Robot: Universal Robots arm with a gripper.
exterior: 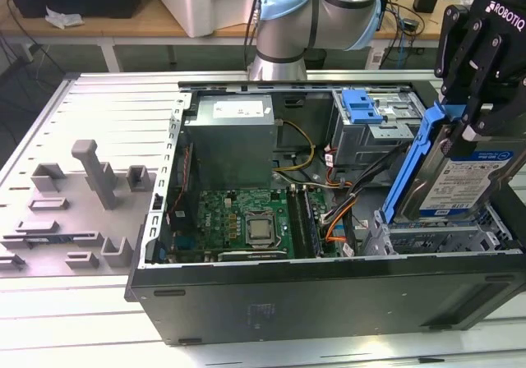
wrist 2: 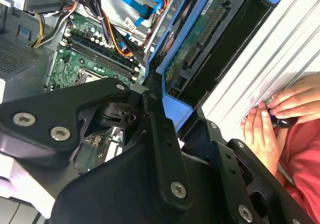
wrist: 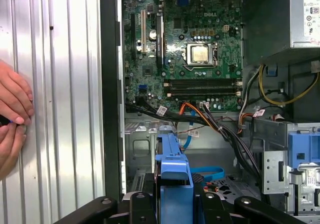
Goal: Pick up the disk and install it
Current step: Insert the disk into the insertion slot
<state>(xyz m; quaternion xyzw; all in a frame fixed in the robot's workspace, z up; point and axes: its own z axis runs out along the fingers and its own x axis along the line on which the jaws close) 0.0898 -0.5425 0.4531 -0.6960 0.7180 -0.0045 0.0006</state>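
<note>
While the black two-fingered tool (exterior: 462, 131) pinches it by its blue frame, the flat silver metal disk (exterior: 472, 179) with a blue-and-white label hangs tilted on edge over the open black computer case (exterior: 329, 294), at the exterior view's right

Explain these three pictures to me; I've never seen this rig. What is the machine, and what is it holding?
It is a grey-and-blue robot arm. Its black fingers are shut on the flat silver disk with a blue plastic frame, held on edge above the open black computer case. The exterior view looks on from off the arm. Both wrist views ride on the arm and look past the fingers into the case, at the green circuit board. A person's hands are over the ribbed grey table beside the case.
</note>
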